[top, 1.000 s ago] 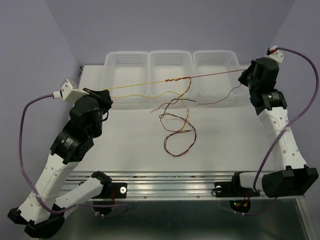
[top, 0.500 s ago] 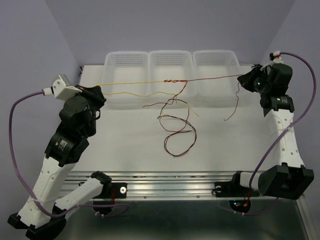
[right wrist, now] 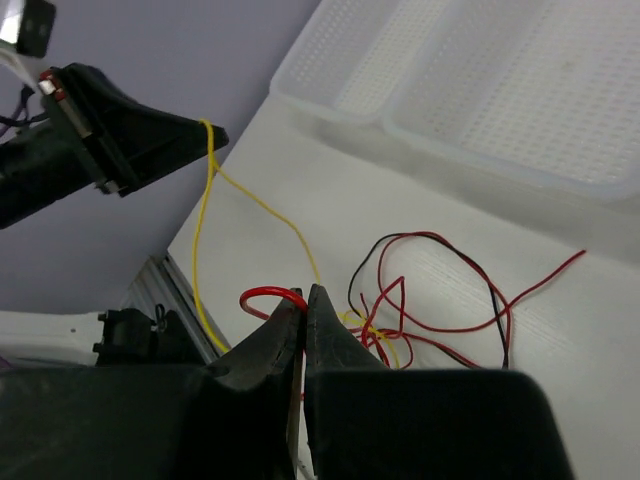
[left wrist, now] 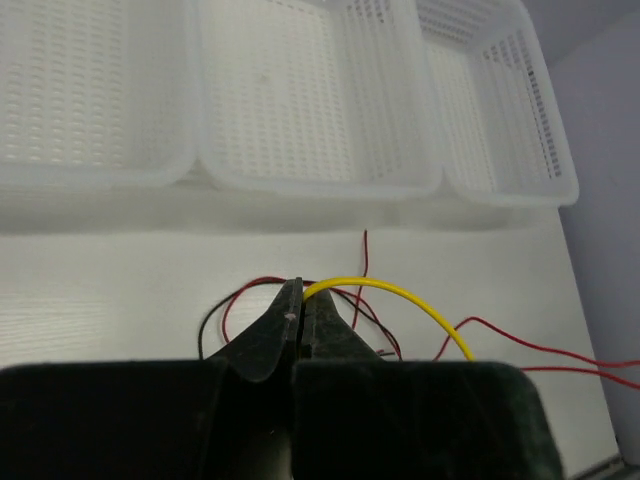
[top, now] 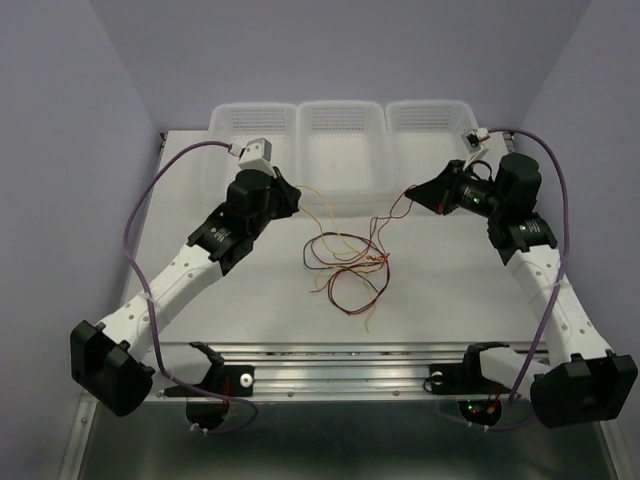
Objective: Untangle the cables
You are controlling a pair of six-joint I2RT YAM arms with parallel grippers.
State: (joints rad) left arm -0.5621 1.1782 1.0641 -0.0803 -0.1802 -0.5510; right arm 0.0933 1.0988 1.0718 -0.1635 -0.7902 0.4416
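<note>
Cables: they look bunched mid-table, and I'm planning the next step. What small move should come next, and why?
Probably open the right gripper to let its cable go: the left gripper is shut on the yellow cable, the right gripper on a red cable, and both strands run slack into the tangle between them.

Bright even light, soft shadows, sharp

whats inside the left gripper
A yellow cable is pinched at the tip of the shut left gripper and arches out to the right. The part inside the closed jaws is covered, so how much of it is clamped cannot be seen.
</note>
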